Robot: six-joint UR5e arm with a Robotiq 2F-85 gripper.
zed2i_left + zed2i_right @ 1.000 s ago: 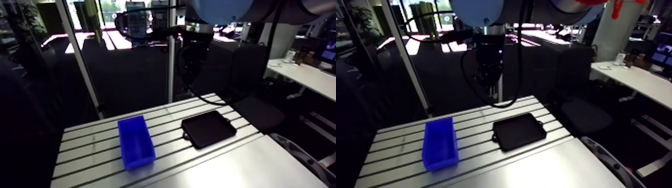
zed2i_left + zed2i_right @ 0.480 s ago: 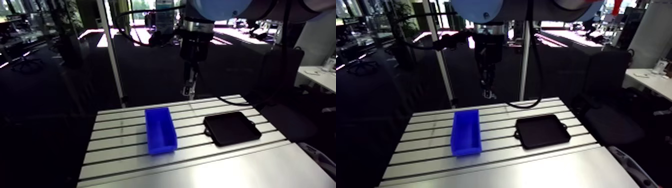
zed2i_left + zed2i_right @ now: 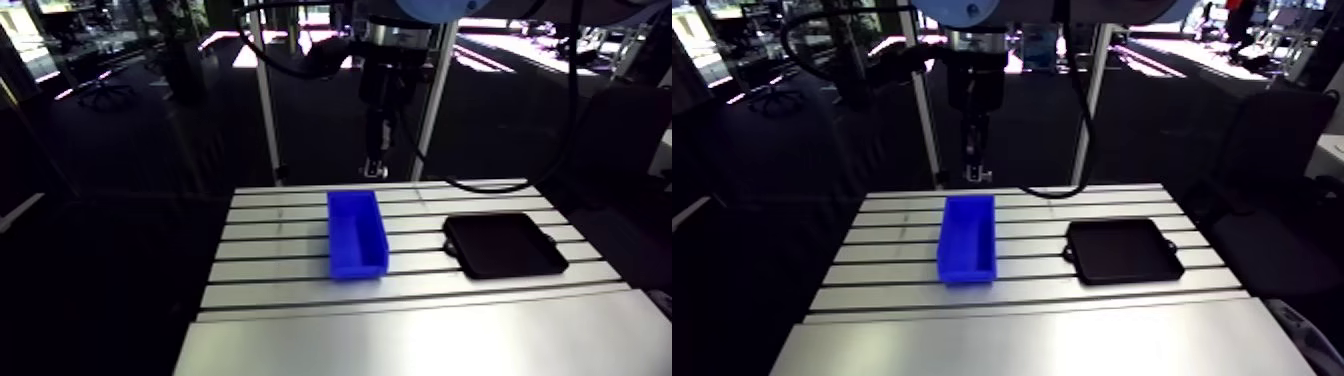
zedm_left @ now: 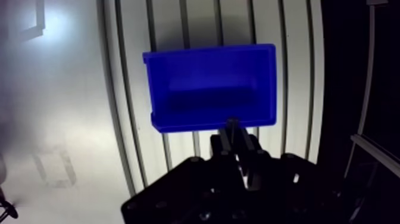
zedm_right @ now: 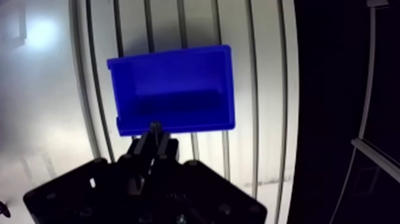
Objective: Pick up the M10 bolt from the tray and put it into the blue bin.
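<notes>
Blue bin (image 4: 211, 83) lies just ahead of the claw (image 4: 233, 124), long side facing it.
Fingers (image 4: 227, 138) nearly together; bolt between them can't be confirmed.

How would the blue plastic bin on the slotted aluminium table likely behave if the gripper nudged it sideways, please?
The blue plastic bin shows nothing inside, so probably light and apt to slide. Low and flat-bottomed, it should hardly tip. Grooves in the slotted aluminium table might catch its edge.
</notes>
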